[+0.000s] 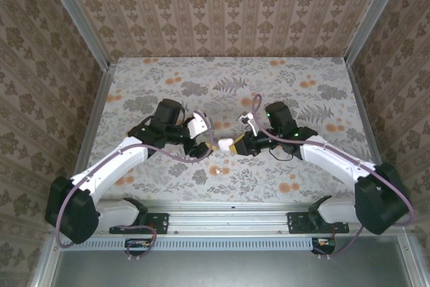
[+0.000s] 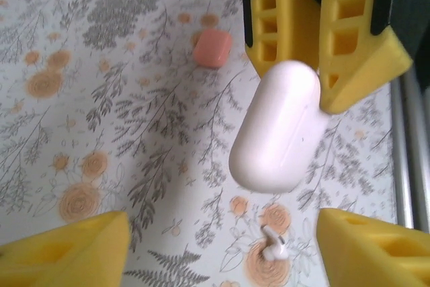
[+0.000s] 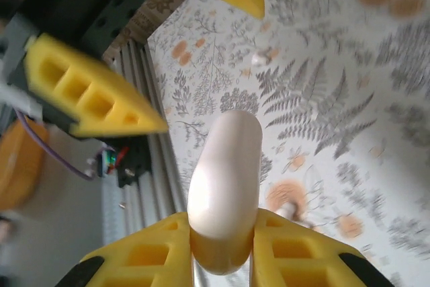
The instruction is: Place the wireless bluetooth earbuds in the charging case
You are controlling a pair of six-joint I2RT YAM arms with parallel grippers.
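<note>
The white pill-shaped charging case (image 3: 225,179) hangs above the table, lid closed. My right gripper (image 3: 225,250) is shut on one end of it. Seen from above, the case (image 1: 224,144) sits between the two grippers. My left gripper (image 2: 222,247) stands open just short of the case's free end (image 2: 275,132), not touching it. One white earbud (image 2: 275,247) lies on an orange flower print under the left gripper, and from above this earbud (image 1: 216,171) shows a little in front of the case.
A coral-pink rounded piece (image 2: 213,48) lies on the floral cloth (image 1: 269,78) beyond the case. The metal rail (image 1: 228,210) runs along the near table edge. Patterned walls close off the back and both sides.
</note>
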